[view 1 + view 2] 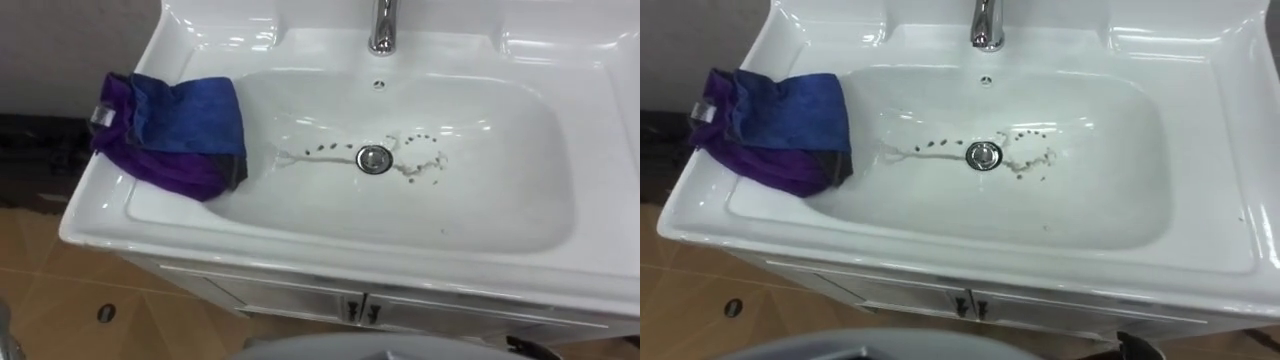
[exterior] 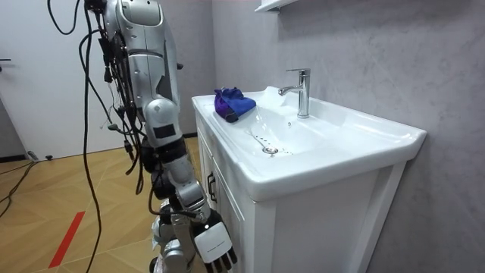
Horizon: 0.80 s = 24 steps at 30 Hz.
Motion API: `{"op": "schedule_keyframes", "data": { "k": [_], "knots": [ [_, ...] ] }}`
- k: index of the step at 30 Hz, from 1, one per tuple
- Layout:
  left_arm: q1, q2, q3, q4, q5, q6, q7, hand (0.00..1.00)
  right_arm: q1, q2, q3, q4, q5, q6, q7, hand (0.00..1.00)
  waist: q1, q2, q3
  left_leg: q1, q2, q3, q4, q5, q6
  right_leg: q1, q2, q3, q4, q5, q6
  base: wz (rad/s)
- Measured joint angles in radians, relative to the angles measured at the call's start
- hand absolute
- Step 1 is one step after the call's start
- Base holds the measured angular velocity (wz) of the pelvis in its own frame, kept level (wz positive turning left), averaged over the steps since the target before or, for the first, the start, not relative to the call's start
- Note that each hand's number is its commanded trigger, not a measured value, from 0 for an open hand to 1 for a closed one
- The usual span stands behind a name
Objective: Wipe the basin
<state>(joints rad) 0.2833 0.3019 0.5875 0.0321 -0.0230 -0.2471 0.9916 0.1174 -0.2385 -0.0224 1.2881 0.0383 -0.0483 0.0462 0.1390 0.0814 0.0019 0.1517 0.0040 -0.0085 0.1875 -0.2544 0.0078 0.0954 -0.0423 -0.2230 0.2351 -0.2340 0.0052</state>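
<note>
The white basin (image 1: 500, 215) lies right below me, with a chrome drain (image 1: 374, 158) in the middle of its bowl. Dark specks and a thin smear (image 1: 315, 152) run across the bowl's floor on both sides of the drain. A crumpled blue and purple cloth (image 1: 175, 130) lies on the basin's left rim and hangs a little over the bowl's edge. In the room view I stand upright close to the front of the vanity. My right hand (image 2: 214, 246) hangs low beside the cabinet, fingers relaxed and holding nothing.
A chrome faucet (image 1: 382, 28) stands at the back middle of the basin, with an overflow hole (image 1: 379, 84) below it. White cabinet doors with small handles (image 1: 362, 308) sit under the front rim. Wood-pattern floor (image 1: 60, 310) lies to the left.
</note>
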Motion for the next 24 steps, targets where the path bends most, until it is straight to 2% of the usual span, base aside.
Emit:
{"op": "schedule_keyframes", "data": {
  "k": [5, 7, 9, 12, 16, 19, 24],
  "knots": [
    [-0.009, 0.0, -0.001, -0.031, 0.06, -0.003, -0.022, 0.0, 0.001, 0.0, 0.0, 0.009, 0.0, -0.006, 0.003, 0.0, -0.021, -0.002, 0.0046, 0.005, 0.001, 0.005, -0.001, 0.0, 0.0, 0.007, 0.003, 0.003, -0.015, 0.001, 0.001, -0.03],
    [-0.008, -0.001, -0.026, -0.044, 0.099, -0.002, -0.025, 0.0, 0.001, 0.0, 0.001, 0.015, -0.001, -0.006, 0.019, 0.0, -0.03, -0.005, 0.0057, 0.006, 0.001, 0.005, -0.002, 0.0, 0.0, 0.009, 0.004, 0.005, -0.018, 0.001, 0.001, 0.0],
    [-0.008, -0.001, -0.053, -0.059, 0.164, -0.002, -0.038, 0.0, -0.002, 0.0, 0.001, 0.034, -0.001, -0.004, 0.029, 0.0, -0.025, -0.01, 0.0063, 0.01, 0.003, 0.01, -0.006, 0.0, 0.0, 0.009, 0.007, 0.018, -0.018, 0.001, 0.001, -0.08],
    [-0.008, -0.002, -0.066, -0.084, 0.238, 0.001, -0.069, 0.0, -0.002, 0.0, 0.0, 0.036, -0.009, -0.004, 0.044, 0.0, -0.029, -0.012, 0.0053, 0.017, 0.005, 0.031, -0.009, 0.0, 0.0, 0.009, 0.01, 0.033, -0.018, 0.001, 0.001, -0.19],
    [-0.008, -0.002, -0.087, -0.092, 0.3, 0.006, -0.103, 0.0, -0.001, -0.002, -0.002, 0.038, -0.006, -0.004, 0.051, 0.0, -0.053, -0.017, 0.0018, 0.021, 0.005, 0.039, -0.01, 0.0, 0.0, 0.008, 0.01, 0.044, -0.018, 0.002, 0.001, -0.1],
    [-0.008, -0.003, -0.122, -0.093, 0.31, 0.009, -0.112, 0.0, 0.004, -0.002, 0.0, 0.04, -0.002, -0.003, 0.052, 0.0, -0.061, -0.015, 0.0014, 0.038, 0.008, 0.054, -0.021, 0.0, 0.0, 0.013, 0.014, 0.059, -0.018, 0.003, 0.001, -0.16],
    [-0.004, -0.015, -0.203, -0.093, 0.401, 0.008, -0.153, 0.0, 0.009, 0.002, -0.002, 0.044, -0.025, -0.003, 0.061, 0.0, -0.098, -0.024, 0.0055, 0.054, 0.009, 0.061, -0.024, 0.0, 0.0, 0.032, 0.017, 0.064, -0.033, 0.008, 0.002, -0.03]
  ]
}}
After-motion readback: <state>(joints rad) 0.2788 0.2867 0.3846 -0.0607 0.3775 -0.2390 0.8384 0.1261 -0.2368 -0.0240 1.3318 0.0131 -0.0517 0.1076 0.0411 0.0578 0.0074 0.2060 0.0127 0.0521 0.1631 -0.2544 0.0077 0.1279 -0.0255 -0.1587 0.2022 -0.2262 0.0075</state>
